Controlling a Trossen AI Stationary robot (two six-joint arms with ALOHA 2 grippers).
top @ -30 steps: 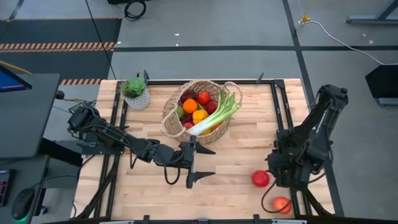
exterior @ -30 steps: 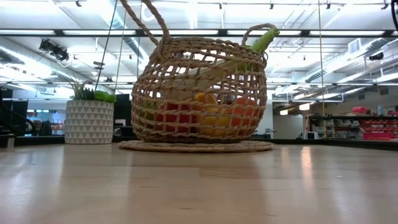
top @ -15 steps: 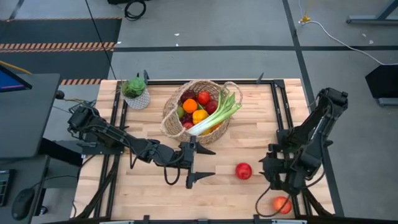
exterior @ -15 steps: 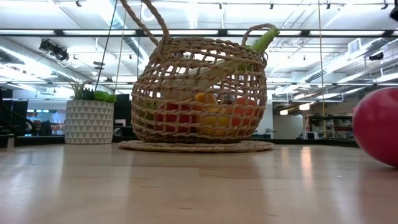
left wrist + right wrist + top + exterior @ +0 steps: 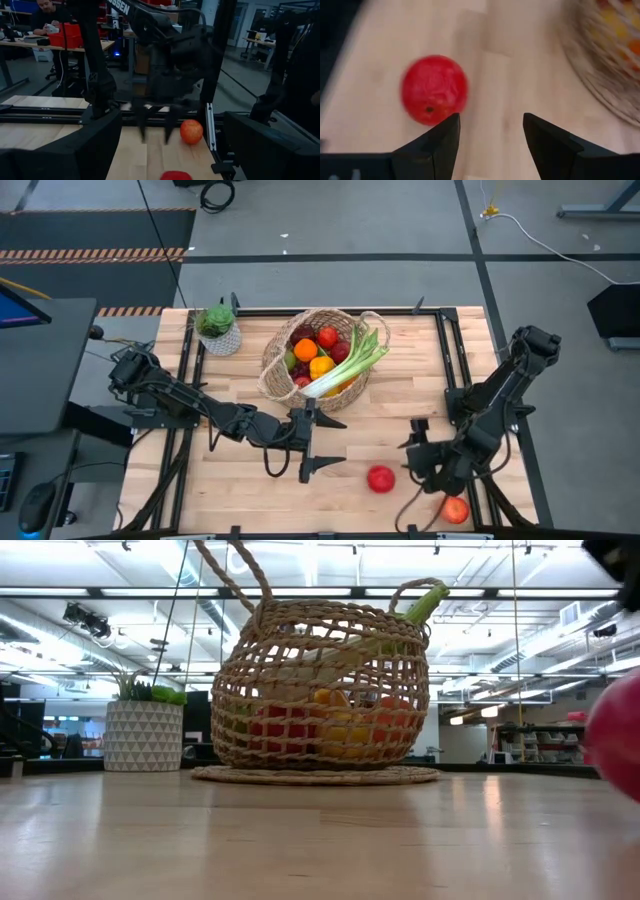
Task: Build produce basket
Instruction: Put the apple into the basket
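The wicker basket [image 5: 318, 360] [image 5: 325, 690] stands on its flat base at the table's far middle. It holds oranges, apples and a leek [image 5: 350, 365] that sticks out over the rim. A red apple [image 5: 380, 478] [image 5: 434, 90] lies on the table near the near edge, also showing in the low view [image 5: 615, 735]. My right gripper [image 5: 410, 438] [image 5: 490, 132] is open, just right of this apple and apart from it. A second apple [image 5: 455, 510] [image 5: 191, 131] lies by the near right corner. My left gripper [image 5: 335, 442] waits open in front of the basket.
A small white pot with a green plant [image 5: 217, 330] [image 5: 145, 725] stands left of the basket. Black rails [image 5: 455, 370] run along the table's left and right sides. Bare wood [image 5: 400, 390] lies between the basket and my right arm. A person sits in the room beyond the table.
The red apple has rolled along the table from near the right rail toward the left and the near edge. My right gripper has moved toward the table's left after it, its arm stretching out. The basket, the second apple and my left arm have kept still.
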